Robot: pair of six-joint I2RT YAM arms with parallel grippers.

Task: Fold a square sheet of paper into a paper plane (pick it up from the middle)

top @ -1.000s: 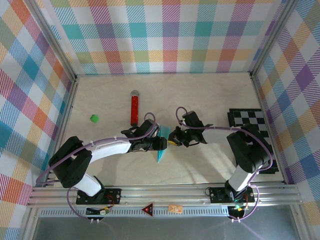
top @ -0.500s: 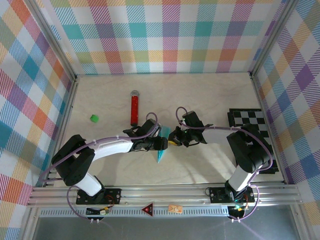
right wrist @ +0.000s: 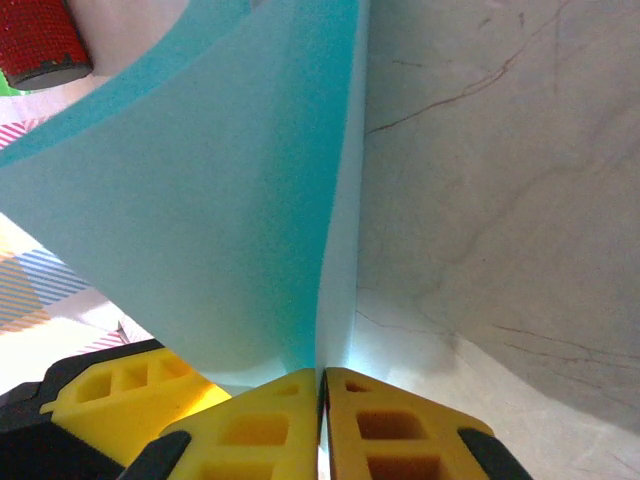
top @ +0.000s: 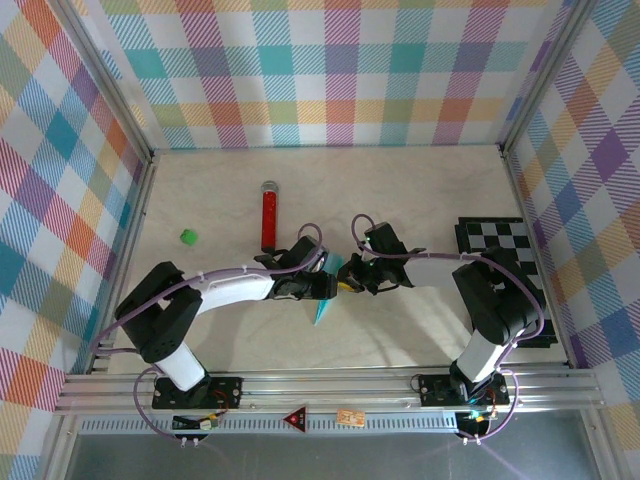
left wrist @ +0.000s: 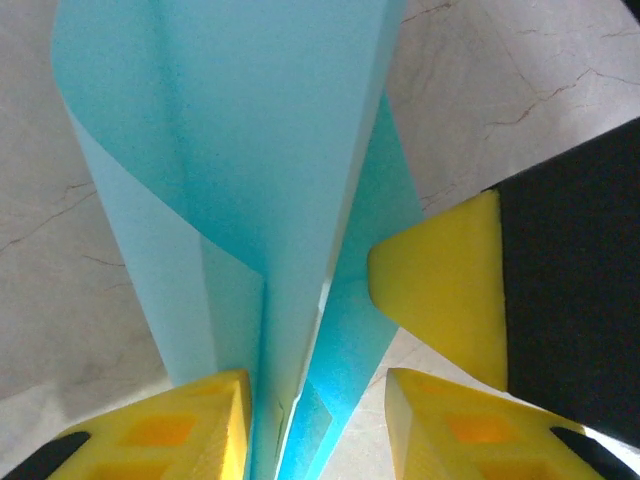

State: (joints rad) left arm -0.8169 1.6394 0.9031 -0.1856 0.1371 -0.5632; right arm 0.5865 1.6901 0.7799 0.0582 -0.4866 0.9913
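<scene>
right gripper (right wrist: 322, 378): jaws pinched tight on the paper plane (right wrist: 220, 230) fold. left gripper (left wrist: 318, 400): jaws part-open, straddling the plane, not clamped.

Finding: a robotics laboratory test cell, not a home or shop. Grounds: aluminium profile framing (top: 330, 385) encloses a pale stone-patterned table (top: 420, 190). Printed plaid panels (top: 330, 70) serve as walls on three sides. My left arm base (top: 190, 390) and right arm base (top: 450, 385) are bolted to the front rail, which carries a red triangle label (top: 295, 418).
</scene>
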